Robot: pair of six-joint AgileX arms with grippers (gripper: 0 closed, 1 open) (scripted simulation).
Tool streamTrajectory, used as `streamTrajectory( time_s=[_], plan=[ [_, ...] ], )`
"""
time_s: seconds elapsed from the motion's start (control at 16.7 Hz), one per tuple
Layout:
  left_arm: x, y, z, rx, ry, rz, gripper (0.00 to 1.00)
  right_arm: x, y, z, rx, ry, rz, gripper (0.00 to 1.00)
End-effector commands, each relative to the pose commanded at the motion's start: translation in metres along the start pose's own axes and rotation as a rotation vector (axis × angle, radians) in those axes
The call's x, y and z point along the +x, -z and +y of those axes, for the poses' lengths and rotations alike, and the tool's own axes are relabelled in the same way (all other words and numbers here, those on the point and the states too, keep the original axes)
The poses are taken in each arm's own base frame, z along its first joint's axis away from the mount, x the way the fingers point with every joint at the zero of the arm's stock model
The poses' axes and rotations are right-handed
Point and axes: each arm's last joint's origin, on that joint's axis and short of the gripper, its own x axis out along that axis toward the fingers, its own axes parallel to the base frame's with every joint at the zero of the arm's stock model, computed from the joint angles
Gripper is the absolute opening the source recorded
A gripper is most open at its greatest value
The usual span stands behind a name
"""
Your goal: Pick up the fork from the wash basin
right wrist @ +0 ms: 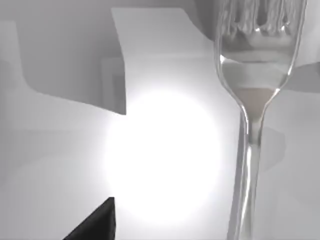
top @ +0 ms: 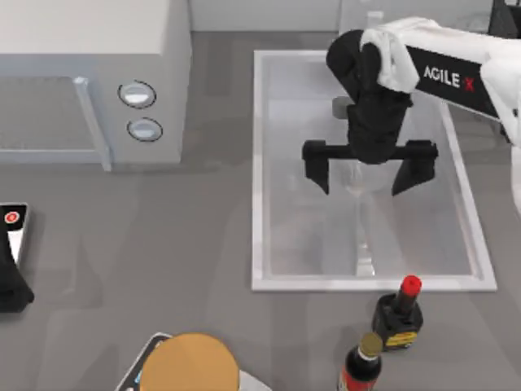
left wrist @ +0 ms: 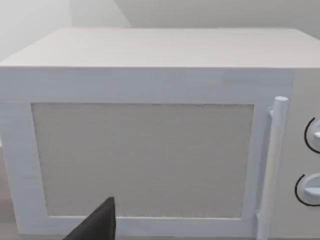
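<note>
Right tool [top: 369,173] hovering inside wash basin [top: 259,163], jaws spread wide, holding nothing. Fork [top: 361,213] flat on basin bottom, right under and between fingers, handle running toward near rim. My take: drop straight down, straddle thin neck, close gently, shiny metal probably slips. Left tool [top: 11,281] parked at counter's left edge, can't tell its state.
</note>
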Motion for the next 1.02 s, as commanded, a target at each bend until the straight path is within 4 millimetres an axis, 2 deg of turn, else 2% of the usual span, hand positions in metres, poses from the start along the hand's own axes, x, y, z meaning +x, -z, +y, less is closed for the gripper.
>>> streamTrajectory(
  time_s=[0.12, 0.24, 0.54, 1.02],
  plan=[
    [0.000, 0.000, 0.000, 0.000, 0.000, 0.000, 1.00, 0.031, 0.002, 0.000, -0.001, -0.001, -0.002, 1.00],
    [0.000, 0.000, 0.000, 0.000, 0.000, 0.000, 1.00, 0.052, 0.007, -0.002, -0.002, 0.003, 0.007, 1.00],
    [0.000, 0.000, 0.000, 0.000, 0.000, 0.000, 1.00, 0.058, 0.008, -0.002, -0.002, 0.005, 0.011, 1.00],
    [0.000, 0.000, 0.000, 0.000, 0.000, 0.000, 1.00, 0.058, 0.008, -0.002, -0.002, 0.005, 0.011, 0.40]
  ],
)
